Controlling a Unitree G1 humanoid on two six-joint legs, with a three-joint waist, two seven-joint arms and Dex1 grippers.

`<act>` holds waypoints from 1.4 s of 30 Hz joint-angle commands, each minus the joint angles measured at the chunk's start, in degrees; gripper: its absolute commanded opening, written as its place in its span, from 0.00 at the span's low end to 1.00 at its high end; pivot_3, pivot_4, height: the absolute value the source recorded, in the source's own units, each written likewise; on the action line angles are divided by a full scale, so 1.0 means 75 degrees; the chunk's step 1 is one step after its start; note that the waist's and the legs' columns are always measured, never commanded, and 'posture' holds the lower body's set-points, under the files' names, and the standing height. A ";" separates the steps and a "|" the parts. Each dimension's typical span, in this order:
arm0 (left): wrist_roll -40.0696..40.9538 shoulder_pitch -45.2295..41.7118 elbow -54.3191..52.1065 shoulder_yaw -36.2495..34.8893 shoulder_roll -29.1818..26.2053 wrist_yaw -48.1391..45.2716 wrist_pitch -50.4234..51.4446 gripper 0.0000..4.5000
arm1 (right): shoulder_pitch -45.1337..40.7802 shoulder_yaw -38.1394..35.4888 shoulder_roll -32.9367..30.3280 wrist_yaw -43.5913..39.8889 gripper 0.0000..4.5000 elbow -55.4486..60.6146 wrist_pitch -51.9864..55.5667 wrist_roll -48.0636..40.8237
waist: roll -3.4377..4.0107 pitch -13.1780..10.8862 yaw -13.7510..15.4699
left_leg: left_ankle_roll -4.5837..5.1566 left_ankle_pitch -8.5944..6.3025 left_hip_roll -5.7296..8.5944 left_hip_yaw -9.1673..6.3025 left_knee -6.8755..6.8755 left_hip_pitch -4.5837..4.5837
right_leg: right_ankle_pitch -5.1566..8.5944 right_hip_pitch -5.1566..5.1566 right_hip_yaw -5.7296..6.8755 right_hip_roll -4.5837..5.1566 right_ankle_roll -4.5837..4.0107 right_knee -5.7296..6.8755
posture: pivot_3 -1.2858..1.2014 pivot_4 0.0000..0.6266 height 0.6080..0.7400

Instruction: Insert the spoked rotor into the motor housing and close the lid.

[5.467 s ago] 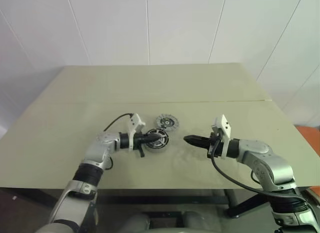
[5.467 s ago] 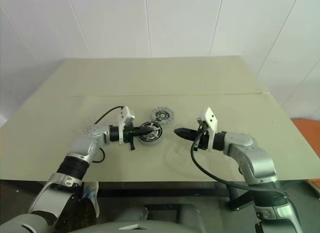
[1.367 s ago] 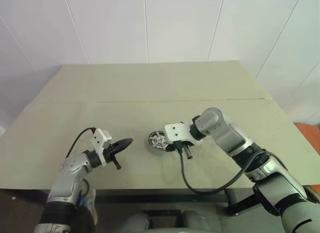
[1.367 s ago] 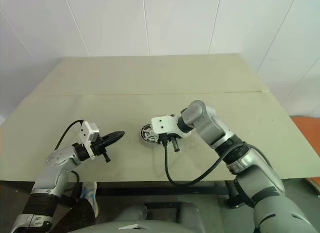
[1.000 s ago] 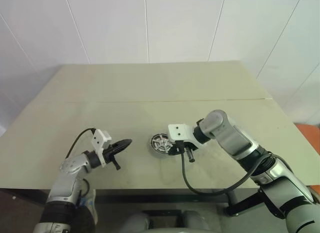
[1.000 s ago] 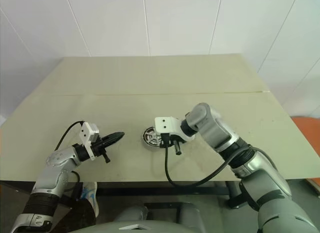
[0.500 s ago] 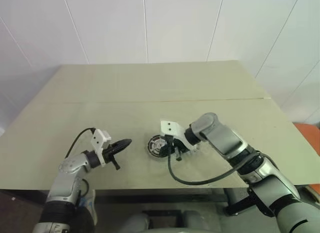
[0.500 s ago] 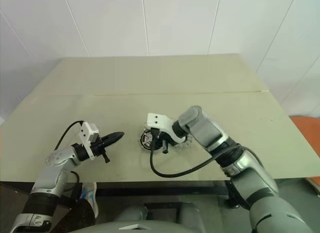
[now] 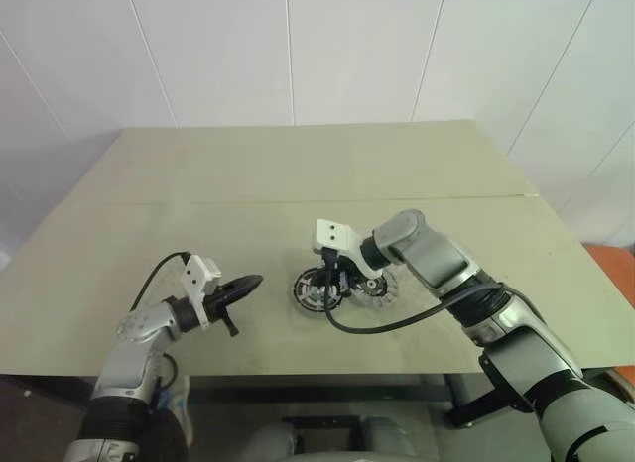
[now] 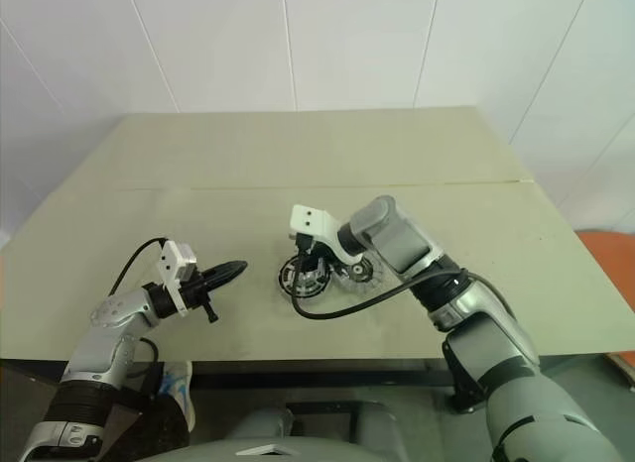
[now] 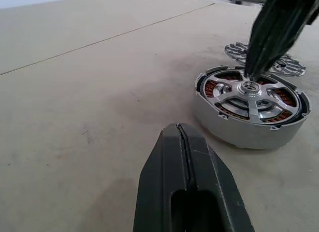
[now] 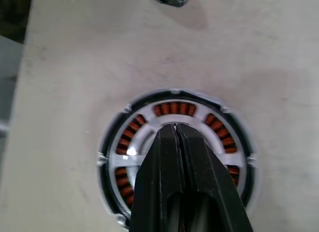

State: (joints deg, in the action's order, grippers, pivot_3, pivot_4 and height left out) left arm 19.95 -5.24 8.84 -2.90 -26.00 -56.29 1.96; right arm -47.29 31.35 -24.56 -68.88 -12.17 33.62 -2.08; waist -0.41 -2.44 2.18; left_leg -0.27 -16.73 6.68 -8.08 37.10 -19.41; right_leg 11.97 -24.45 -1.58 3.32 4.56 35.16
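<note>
Hovering low over the near-left part of the beige table (image 9: 149, 184), the left gripper (image 9: 250, 282) points toward the middle of the table with its two black fingers pressed together and nothing between them; the left wrist view shows the seam between the fingers closed tight. To its right, a clear gap of bare tabletop away, sits the motor housing (image 9: 314, 289), a short round puck with a pale grey outside wall and copper-coloured windings showing between the arms of a silver spoked part already lying inside it around a pale hub (image 11: 247, 87). Whether that spoked part is the spoked rotor seated fully home cannot be told for sure, but it lies level within the housing's rim. The right gripper (image 9: 334, 286) comes down onto the housing from above, tilted, its fingers also pressed together and pinching nothing; in the right wrist view its closed tips lie over the housing's centre (image 12: 175, 126), and in the left wrist view the tips meet the hub. Just beside the housing on its right, touching or nearly so, a second flat silver-grey disc (image 9: 373, 288) with a toothed, spoked look lies on the table, partly hidden under the right wrist and its black cable (image 9: 397, 318).
</note>
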 commanded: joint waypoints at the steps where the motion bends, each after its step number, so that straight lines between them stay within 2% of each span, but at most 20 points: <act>1: 0.0062 -0.0146 -0.0284 0.0066 -0.0018 -0.0091 -0.0074 0.00 | -0.0586 -0.0530 -0.0202 0.0488 0.00 -0.0727 -0.1379 0.0399 | 0.0001 0.0000 -0.0001 | 0.0000 0.0000 0.0000 0.0002 0.0000 0.0000 | 0.0000 0.0000 0.0000 0.0000 0.0000 0.0000 | 0.52 0.00 1.00; 5: 0.0101 -0.0225 -0.0296 0.0173 0.0026 -0.0194 0.0041 0.00 | -0.0905 -0.0469 -0.0633 0.1147 0.00 -0.1976 -0.2430 0.1253 | 0.0000 0.0000 0.0010 | 0.0000 0.0000 0.0000 0.0005 0.0000 0.0003 | -0.0001 0.0001 0.0000 0.0001 -0.0002 0.0002 | 0.52 0.00 1.00; 8: 0.0102 -0.0375 -0.0239 0.0300 0.0012 -0.0334 0.0103 0.00 | -0.0933 -0.0511 -0.0965 0.1277 0.14 -0.2405 -0.2724 0.1607 | 0.0000 0.0000 0.0013 | 0.0001 0.0000 0.0001 0.0005 -0.0002 -0.0001 | -0.0001 0.0001 0.0001 0.0003 -0.0003 -0.0003 | 0.52 0.00 1.00; 11: 0.0046 -0.0619 -0.0113 0.0410 0.0017 -0.0469 0.0113 0.00 | -0.0767 -0.0488 -0.1386 0.1310 0.34 -0.2615 -0.3120 0.1981 | 0.0002 -0.0001 0.0006 | 0.0001 0.0001 0.0001 0.0006 -0.0002 -0.0003 | -0.0001 -0.0002 0.0000 0.0005 -0.0003 -0.0003 | 0.52 0.00 1.00; 19: 0.0285 -0.0940 -0.0088 0.0545 0.0086 -0.0817 0.0401 0.00 | -0.0374 -0.0586 -0.2002 0.1632 0.96 -0.2923 -0.3342 0.2691 | 0.0004 -0.0002 -0.0005 | 0.0002 0.0001 -0.0003 0.0010 -0.0004 0.0000 | -0.0001 -0.0001 -0.0004 0.0002 -0.0003 -0.0002 | 0.52 0.00 1.00; 20: 0.0297 -0.0937 -0.0102 0.0561 0.0072 -0.0878 0.0427 0.00 | -0.0345 -0.0606 -0.2030 0.1680 1.00 -0.2961 -0.3364 0.2747 | 0.0004 -0.0002 0.0001 | 0.0002 0.0001 -0.0003 0.0010 -0.0002 0.0000 | -0.0001 -0.0001 -0.0004 0.0002 -0.0003 0.0000 | 0.52 0.00 1.00; 33: 0.0195 -0.0850 -0.0154 0.0589 -0.0073 -0.1179 0.0421 0.00 | 0.0340 -0.0733 -0.2215 0.0886 1.00 -0.2015 -0.3190 0.2610 | 0.0003 -0.0002 0.0000 | 0.0003 0.0001 -0.0005 0.0010 0.0000 0.0002 | 0.0000 0.0005 -0.0004 0.0001 -0.0002 -0.0003 | 0.52 0.00 1.00; 36: 0.0131 -0.0851 -0.0073 0.0609 -0.0055 -0.1154 0.0363 0.00 | 0.0453 -0.0885 -0.2176 0.0607 0.86 -0.1801 -0.2995 0.2390 | 0.0003 -0.0002 0.0006 | 0.0003 0.0001 -0.0005 0.0010 0.0000 0.0001 | 0.0000 0.0005 -0.0004 0.0001 -0.0002 -0.0004 | 0.52 0.00 1.00; 42: 0.0079 -0.0868 -0.0037 0.0614 -0.0026 -0.1145 0.0353 0.00 | 0.0762 -0.1059 -0.2217 -0.0115 0.38 -0.1225 -0.2568 0.1941 | 0.0003 -0.0002 0.0007 | 0.0002 0.0001 -0.0005 0.0009 0.0001 0.0002 | 0.0000 0.0004 -0.0004 0.0001 -0.0002 -0.0003 | 0.52 0.00 1.00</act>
State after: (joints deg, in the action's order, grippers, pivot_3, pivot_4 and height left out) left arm 20.58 -11.25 9.02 1.56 -25.87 -64.78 5.48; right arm -41.06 25.67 -40.86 -68.30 -23.78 13.51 14.19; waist -0.39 -2.45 2.24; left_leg -0.26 -16.72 6.64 -8.01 37.12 -19.39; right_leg 11.97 -24.42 -1.61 3.32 4.55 35.14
